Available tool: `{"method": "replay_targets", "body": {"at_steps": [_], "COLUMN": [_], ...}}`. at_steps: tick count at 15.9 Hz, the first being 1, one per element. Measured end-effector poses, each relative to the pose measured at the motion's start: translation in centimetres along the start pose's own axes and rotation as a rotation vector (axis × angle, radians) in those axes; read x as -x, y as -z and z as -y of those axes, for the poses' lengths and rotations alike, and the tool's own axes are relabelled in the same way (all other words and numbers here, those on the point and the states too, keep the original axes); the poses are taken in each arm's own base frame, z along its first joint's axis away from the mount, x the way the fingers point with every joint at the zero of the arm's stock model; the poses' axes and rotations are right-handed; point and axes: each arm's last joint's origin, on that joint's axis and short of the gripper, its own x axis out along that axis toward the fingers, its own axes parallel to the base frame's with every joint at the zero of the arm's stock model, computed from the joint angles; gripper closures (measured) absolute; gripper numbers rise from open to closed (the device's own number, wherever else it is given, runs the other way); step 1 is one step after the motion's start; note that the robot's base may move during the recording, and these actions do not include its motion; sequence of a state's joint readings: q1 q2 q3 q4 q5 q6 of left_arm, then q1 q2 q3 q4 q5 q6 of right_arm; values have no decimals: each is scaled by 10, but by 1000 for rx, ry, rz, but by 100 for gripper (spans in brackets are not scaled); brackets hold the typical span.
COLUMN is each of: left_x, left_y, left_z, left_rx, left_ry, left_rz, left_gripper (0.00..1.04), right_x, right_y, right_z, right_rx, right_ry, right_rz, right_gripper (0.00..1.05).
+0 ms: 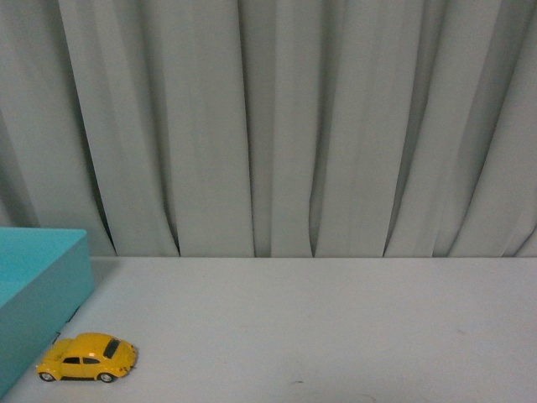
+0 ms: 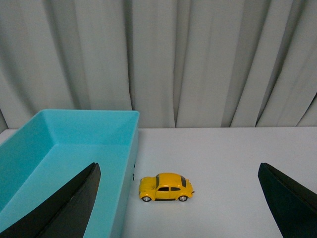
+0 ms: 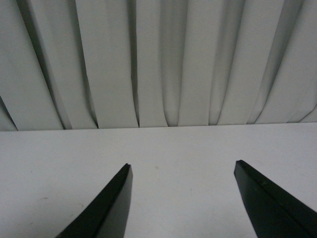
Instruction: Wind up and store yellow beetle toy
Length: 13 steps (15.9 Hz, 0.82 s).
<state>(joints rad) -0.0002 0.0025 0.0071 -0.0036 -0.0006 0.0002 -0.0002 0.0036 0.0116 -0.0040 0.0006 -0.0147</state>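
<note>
Sitting on its wheels at the lower left of the front view, the single yellow beetle toy (image 1: 86, 358) rests on the worktop (image 1: 336, 327) just beside the one teal bin (image 1: 42, 277), probably so that storing it needs only a short lift. The left tool (image 2: 178, 166) hangs spread wide and empty, framing the car for a likely grasp. The right tool (image 3: 183, 164) is likewise wide, holding nothing. That makes two tools, one toy and one bin.

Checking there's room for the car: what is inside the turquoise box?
The turquoise box shows only bare floor and walls in the left wrist view. Its near corner is covered by a finger of the left gripper, so that part cannot be checked.
</note>
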Motion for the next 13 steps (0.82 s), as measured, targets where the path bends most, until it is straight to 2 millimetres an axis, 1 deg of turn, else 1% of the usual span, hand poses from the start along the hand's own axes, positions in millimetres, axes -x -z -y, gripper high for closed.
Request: {"method": "replay_targets", "body": {"at_steps": [1,2,3,4,5,6,7,8,9,10,11,13], "left_x": [0,0,0,0,0,0,1,-2,-8,-16,-30,-68], "left_y": [0,0,0,0,0,0,1,-6,-17,-30,-48,-74], "left_z": [0,0,0,0,0,0,1,2,-2,-8,-12,-22], "left_rx": [0,0,0,0,0,0,63,147,263,341,369,295], "left_ry": [0,0,0,0,0,-1,-59,-172,-283,-320,-296,-233], "left_rz": [0,0,0,0,0,-2,-163,-386,-424,-366,-297,-223], "left_gripper": [7,7,7,7,7,7,7,7,7,7,7,7], "right_x": [0,0,0,0,0,0,0,0,0,0,0,0], "right_y": [0,0,0,0,0,0,0,0,0,0,0,0], "right_z": [0,0,0,0,0,0,0,0,0,0,0,0], "right_rx": [0,0,0,0,0,0,0,0,0,0,0,0], "right_ry": [0,0,0,0,0,0,-1,-2,-2,0,-1,2], "right_rz": [0,0,0,0,0,0,0,0,2,-1,0,0], "right_gripper": [32,19,10,5,7,7,7,7,7,7,7,7]}}
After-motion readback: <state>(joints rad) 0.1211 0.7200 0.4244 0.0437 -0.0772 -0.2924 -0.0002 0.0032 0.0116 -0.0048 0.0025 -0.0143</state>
